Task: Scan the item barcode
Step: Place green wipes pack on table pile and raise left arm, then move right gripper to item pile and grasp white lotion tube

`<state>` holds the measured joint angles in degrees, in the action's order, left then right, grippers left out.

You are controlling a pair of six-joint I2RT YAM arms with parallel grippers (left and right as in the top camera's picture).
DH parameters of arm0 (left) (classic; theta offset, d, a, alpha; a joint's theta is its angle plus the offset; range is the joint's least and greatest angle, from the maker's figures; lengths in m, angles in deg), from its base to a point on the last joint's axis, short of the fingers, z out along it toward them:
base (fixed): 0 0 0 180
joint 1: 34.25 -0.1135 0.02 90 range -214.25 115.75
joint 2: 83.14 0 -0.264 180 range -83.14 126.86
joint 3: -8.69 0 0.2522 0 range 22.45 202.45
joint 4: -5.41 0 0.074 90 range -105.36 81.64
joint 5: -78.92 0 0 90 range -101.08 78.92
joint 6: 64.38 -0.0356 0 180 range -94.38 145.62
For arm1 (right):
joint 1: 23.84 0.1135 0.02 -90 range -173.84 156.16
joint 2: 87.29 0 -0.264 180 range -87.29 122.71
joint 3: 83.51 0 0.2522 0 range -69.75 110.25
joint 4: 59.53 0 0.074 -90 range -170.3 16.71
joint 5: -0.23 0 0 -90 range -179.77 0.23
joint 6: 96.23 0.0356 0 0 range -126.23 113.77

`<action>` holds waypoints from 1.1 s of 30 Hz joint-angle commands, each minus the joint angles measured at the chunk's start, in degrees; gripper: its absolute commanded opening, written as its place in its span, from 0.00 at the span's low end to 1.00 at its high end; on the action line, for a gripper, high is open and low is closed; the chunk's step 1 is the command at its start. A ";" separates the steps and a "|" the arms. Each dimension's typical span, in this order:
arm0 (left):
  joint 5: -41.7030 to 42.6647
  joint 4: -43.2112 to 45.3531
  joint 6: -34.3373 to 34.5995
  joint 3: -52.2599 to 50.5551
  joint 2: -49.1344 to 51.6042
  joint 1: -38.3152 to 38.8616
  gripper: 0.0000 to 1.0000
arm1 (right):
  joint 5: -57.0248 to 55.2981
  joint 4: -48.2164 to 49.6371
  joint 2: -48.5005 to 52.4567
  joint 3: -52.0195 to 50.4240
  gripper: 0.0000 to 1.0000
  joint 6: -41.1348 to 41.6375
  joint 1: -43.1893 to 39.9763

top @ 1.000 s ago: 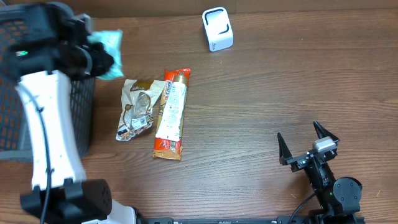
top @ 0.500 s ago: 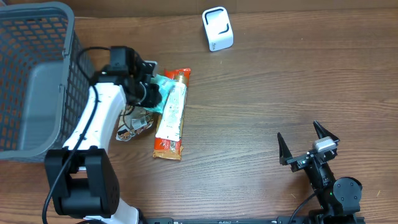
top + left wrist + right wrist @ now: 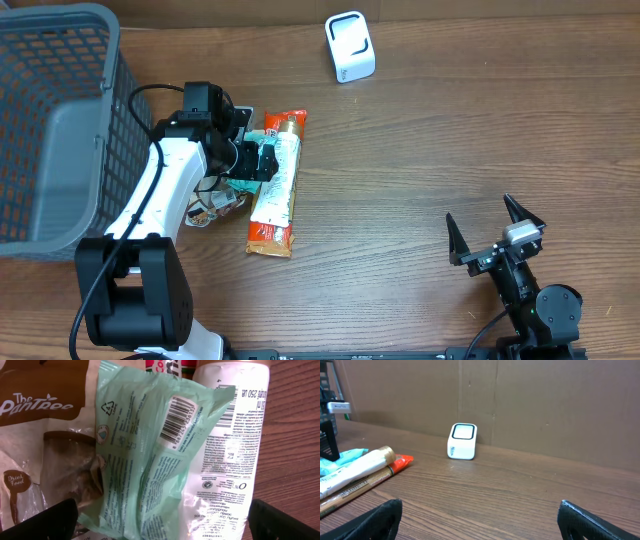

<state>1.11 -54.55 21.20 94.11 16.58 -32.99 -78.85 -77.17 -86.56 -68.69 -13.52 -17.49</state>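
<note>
From overhead my left arm [image 3: 165,190] hides most of the green packet [image 3: 150,460]; the brown snack bag [image 3: 35,440] runs off my wrist view's left edge.

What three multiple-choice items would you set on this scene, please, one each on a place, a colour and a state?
1. Where does the white scanner stand?
A. upright at the far side of the table, on its own
B. lying on the floor
C. between a gripper's fingers

2. What colour is the packet whose barcode faces the left wrist camera?
A. black
B. yellow
C. mint green

3. How does the left gripper stand?
A. shut on the packet
B. open over the packet
C. out of view

Key:
1 A, since bare wood lies all around it in the overhead view.
2 C, since the wrist view shows pale green film around the barcode.
3 B, since its fingers stand wide apart at either side of the packet.
</note>
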 commanded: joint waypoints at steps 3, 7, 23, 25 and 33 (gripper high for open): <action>0.98 -2.32 2.97 4.37 -1.33 -0.63 1.00 | -0.61 0.33 -0.57 -0.59 1.00 0.35 -0.11; 1.38 -8.81 4.13 13.14 -2.78 -1.60 1.00 | -0.61 0.33 -0.57 -0.59 1.00 0.35 -0.11; 0.26 -23.80 4.44 34.40 -3.89 -6.60 1.00 | -0.09 0.63 -0.57 -0.59 1.00 0.39 -0.11; -0.68 -23.28 4.46 34.40 -3.89 -6.60 1.00 | 2.47 1.29 -0.57 -0.57 1.00 0.42 -0.11; -0.79 -22.51 4.44 34.40 -3.89 -6.60 1.00 | 4.83 -2.27 3.41 9.68 0.99 4.46 -0.17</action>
<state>0.74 -77.35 25.11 127.57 12.78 -39.59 -75.14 -78.70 -85.58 -66.26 -10.48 -17.47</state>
